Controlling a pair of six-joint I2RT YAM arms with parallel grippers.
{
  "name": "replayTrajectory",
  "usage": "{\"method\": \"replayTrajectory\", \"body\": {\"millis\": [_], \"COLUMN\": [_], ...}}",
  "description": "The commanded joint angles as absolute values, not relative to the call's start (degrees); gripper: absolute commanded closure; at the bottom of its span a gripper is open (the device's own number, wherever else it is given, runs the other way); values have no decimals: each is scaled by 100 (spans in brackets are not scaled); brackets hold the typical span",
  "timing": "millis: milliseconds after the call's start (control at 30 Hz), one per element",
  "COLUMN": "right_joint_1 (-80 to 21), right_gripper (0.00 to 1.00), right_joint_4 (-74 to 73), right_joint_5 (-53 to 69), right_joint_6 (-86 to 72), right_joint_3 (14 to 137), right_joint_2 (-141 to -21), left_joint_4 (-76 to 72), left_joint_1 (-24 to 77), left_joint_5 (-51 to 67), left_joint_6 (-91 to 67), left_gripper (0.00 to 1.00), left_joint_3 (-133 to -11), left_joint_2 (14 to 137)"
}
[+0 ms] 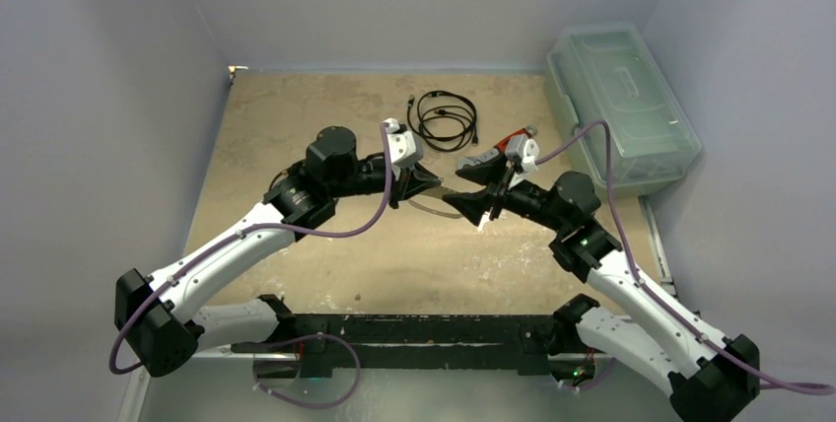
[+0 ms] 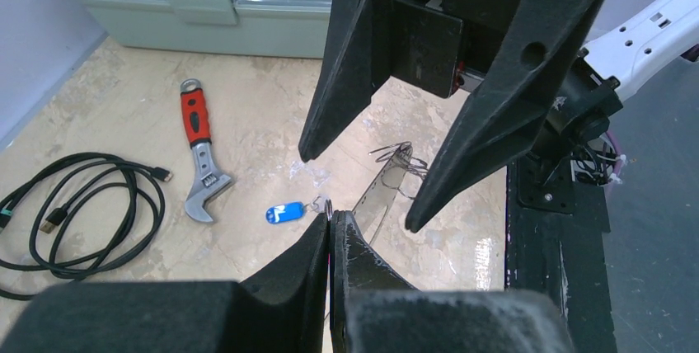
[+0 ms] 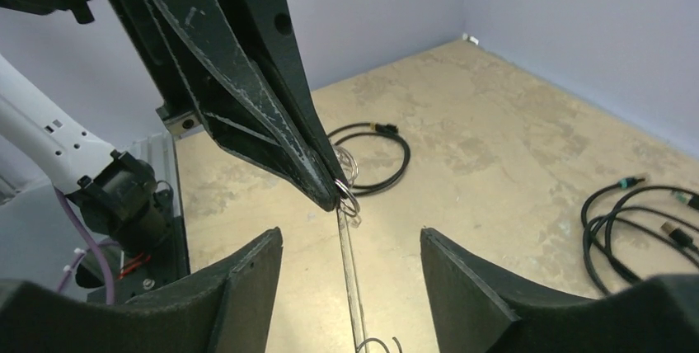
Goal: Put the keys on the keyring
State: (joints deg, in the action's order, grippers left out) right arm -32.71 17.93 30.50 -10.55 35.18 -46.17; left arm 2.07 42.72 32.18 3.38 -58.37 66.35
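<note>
Two grippers meet mid-frame: left gripper [image 2: 330, 219] clamps the thin silvery metal keyring [image 2: 379, 192], right gripper [image 3: 350, 233] gapes around it. Next, probably: steady the ring and thread the small blue-headed key [image 2: 284, 213].

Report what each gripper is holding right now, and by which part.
The left gripper is shut on the keyring, pinching one end of its rim. The right gripper is open, its fingers on either side of the ring, and holds nothing.

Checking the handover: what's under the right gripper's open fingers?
The keyring runs edge-on beneath the right gripper, pinched by the shut left gripper, whose fingers cover its far end. The blue key lies on the table, well below those tips.
</note>
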Motion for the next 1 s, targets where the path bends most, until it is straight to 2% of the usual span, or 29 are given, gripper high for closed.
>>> {"method": "replayTrajectory", "body": {"millis": [0,367,500,667,767,833,967], "right_joint_1": [-3288,-3337,-3356,-3368,-3376,-3379,-3392], "right_gripper": [39,60,61,56,58,68,95], "right_joint_4": [1800,1980,2132,2351,2422,2434,2422], "right_joint_5": [3175,3494,3723,3866,3859,3863,3906], "right_joint_6": [-967,-1002,-998,-984,-951,-925,-915], "right_joint_3": [3851,3867,3843,3813,3831,3847,3850], "right_joint_2": [-4834,-5194,-5299,-5440,-5511,-5555,-5640], "left_joint_4": [-166,-210,-220,-224,-229,-229,-220], "left_joint_1": [4255,4263,4257,4259,4257,4259,4254], "left_joint_5": [3110,2937,2923,2935,2933,2928,2891], "left_joint_6": [100,44,46,44,7,-109,-119], "left_gripper": [100,100,100,100,100,100,100], "left_joint_3": [-5876,-5880,-5889,-5872,-5872,-5871,-5871], "left_joint_2": [6614,6699,6690,6688,6689,6688,6680]}}
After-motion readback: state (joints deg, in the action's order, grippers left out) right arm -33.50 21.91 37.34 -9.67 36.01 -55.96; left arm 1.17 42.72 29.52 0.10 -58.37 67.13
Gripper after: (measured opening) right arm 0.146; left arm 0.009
